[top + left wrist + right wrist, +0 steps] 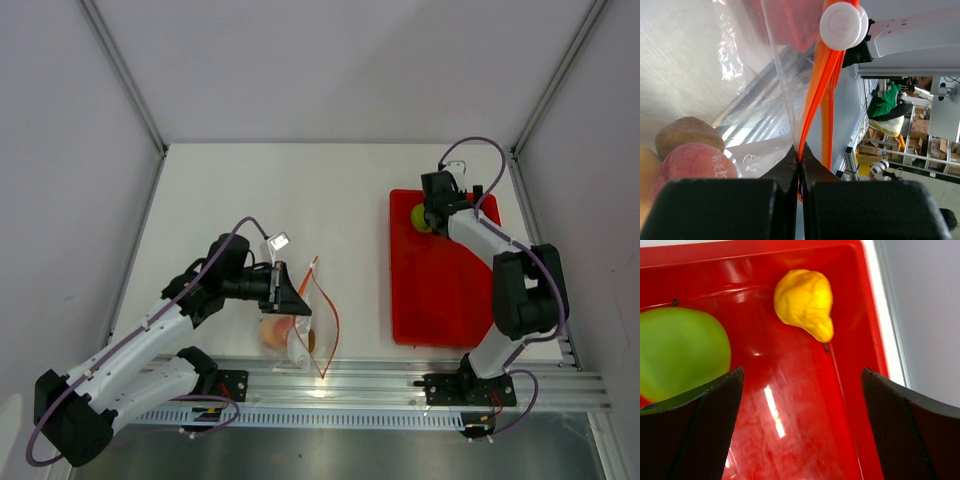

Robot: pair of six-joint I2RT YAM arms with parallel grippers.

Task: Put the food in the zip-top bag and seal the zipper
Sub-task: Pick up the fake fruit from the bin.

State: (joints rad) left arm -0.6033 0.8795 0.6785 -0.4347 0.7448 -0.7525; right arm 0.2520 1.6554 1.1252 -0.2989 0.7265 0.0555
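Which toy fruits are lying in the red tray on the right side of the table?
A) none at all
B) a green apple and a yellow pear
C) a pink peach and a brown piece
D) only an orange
B: the right wrist camera shows a green apple and a yellow pear lying apart on the floor of the red tray.

The left arm (150, 335) reaches high from its base toward 2 o'clock. The left gripper (799, 159) points to 3 o'clock, pinched tight on the zipper (815, 95). The right arm (520, 290) bends back toward 11 o'clock, and the right gripper (800, 390) is spread wide, aimed down.
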